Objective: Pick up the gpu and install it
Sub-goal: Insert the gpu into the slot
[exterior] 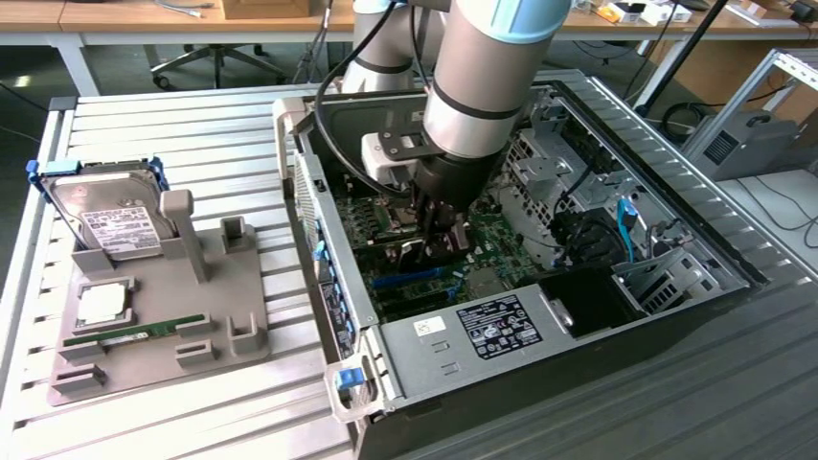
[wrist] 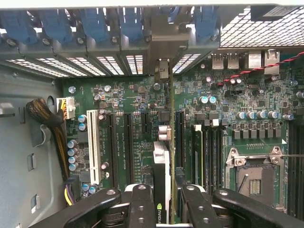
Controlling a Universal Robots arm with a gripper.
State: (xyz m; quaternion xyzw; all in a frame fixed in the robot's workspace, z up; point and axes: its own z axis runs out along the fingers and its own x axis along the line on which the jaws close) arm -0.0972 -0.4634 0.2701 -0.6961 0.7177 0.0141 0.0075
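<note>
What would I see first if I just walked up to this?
The big robot arm reaching down into the open computer case in the middle grabs the eye; its gripper is clamped on the gpu, held edge-on over the green motherboard. On the exterior view's left, a hard drive in a blue frame stands on a grey holder.

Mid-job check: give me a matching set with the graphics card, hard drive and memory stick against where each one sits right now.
1 graphics card
2 hard drive
3 memory stick

A lying flat on the grey holder
B held edge-on by the gripper over the motherboard
C standing upright on the grey holder

Pairs: 1-B, 2-C, 3-A
</note>
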